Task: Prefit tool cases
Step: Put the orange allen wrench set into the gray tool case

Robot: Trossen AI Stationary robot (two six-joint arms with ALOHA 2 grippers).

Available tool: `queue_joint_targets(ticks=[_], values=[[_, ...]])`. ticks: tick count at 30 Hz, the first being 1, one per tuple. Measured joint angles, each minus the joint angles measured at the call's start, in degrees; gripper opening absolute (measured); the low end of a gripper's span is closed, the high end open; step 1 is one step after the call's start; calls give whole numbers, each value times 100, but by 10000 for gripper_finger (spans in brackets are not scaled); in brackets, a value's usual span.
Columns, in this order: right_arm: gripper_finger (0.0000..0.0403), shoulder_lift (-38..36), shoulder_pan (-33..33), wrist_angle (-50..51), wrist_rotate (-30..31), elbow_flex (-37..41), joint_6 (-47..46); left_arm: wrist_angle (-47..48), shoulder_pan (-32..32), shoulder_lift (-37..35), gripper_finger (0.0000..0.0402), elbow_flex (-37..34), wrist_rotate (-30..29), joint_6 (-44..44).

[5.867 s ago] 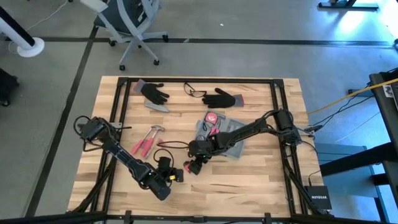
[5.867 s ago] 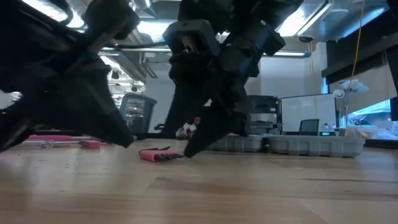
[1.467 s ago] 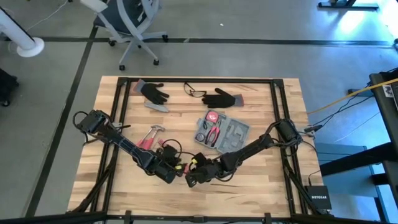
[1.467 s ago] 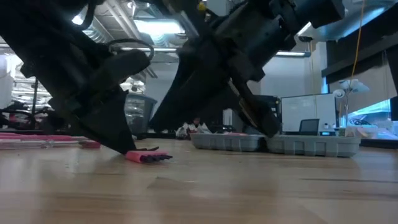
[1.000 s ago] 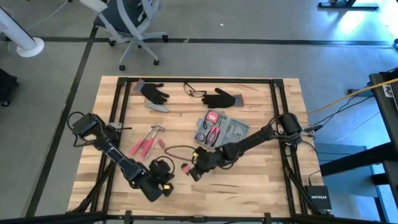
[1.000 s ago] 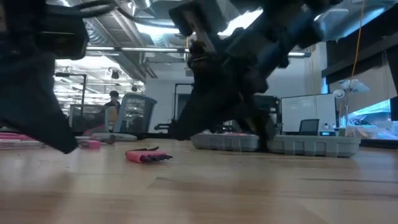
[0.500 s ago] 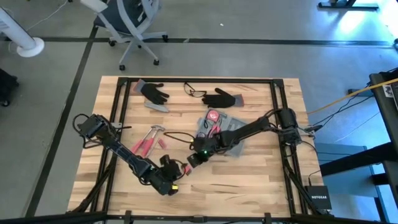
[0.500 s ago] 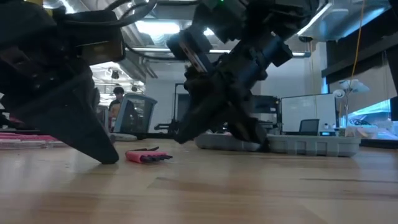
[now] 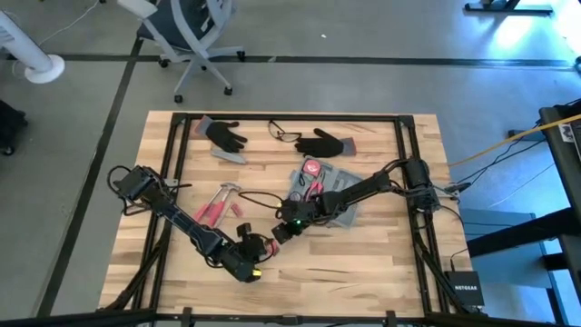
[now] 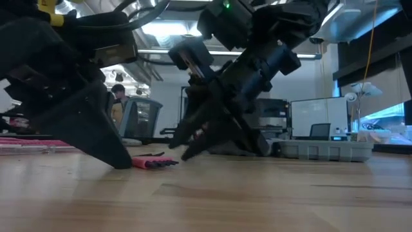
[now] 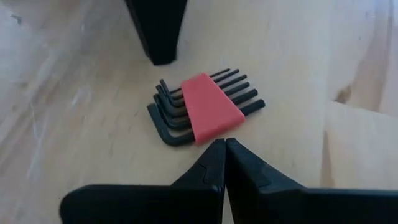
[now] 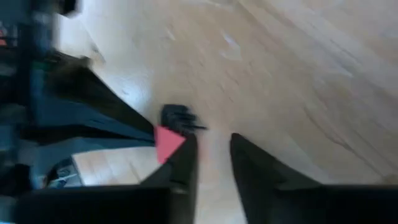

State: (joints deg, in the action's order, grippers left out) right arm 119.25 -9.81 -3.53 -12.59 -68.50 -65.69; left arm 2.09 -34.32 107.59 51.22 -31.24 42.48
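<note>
High view: the open grey-blue tool case (image 9: 329,190) lies right of the table's middle, partly hidden under the right arm, with red-handled tools (image 9: 214,205) to its left and two black gloves (image 9: 225,136) and safety glasses (image 9: 283,133) beyond. The right gripper (image 9: 280,232), fingers slightly parted and empty, hangs just beside a red-sleeved hex key set (image 11: 199,107). The left gripper (image 9: 254,257), pressed together, sits close on the set's other side.

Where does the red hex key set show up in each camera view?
High view: hex key set, on the table between both end effectors.
Low view: lying flat on the wood, left of centre.
Left wrist view: mid-picture, just ahead of the shut left end effector.
Right wrist view: a red patch beside the right end effector.
Shared landmark: the set's red holder.
</note>
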Motion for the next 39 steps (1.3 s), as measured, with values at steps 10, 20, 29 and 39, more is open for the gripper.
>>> queue_joint_targets(ticks=[10, 20, 29, 39], values=[[240, 154, 25, -269, -597, -21, -249, -443, 27, 193, 0, -7, -86, 70], [206, 236, 12, -130, -673, -32, -98, -490, 75, 251, 0, 2, -103, 59], [198, 458, -150, -569, -1130, -29, -431, -470, 132, 260, 0, 4, -111, 72], [198, 557, -216, -868, -799, -104, -590, -504, 110, 400, 0, 4, -170, 361]])
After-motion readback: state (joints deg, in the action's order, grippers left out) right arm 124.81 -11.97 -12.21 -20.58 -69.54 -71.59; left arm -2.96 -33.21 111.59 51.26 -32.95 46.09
